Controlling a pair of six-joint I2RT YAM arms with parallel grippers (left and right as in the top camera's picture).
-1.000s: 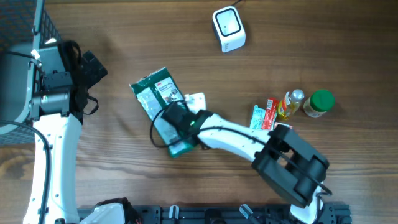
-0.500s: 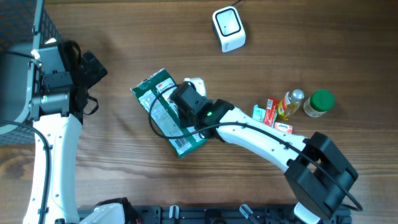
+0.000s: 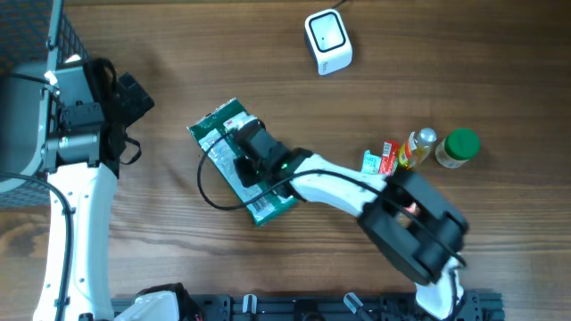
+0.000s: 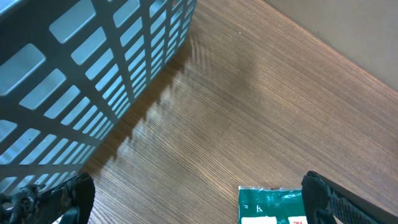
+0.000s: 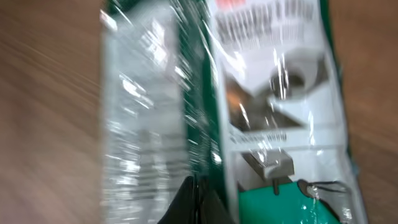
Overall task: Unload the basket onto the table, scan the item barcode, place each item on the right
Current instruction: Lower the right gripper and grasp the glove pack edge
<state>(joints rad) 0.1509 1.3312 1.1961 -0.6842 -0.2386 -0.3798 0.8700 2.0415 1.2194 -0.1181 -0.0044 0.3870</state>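
Left hand (image 3: 134, 96): beside the basket (image 4: 93, 68), fingers spread wide, holding nothing.
Packet (image 3: 212, 134): green, lying flat, right under my right fingertips.
Right hand (image 3: 245, 147): arm stretched low and long, fingers closed tight, tips on the packet; whether film is pinched, I cannot tell.
Scanner (image 3: 327, 40): well beyond my right hand, off to its right.

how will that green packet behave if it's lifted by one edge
The green packet looks like thin film lying flat, so it will probably flop and sag. Glare across its wrapper suggests a slippery surface. It seems light and unlikely to roll.
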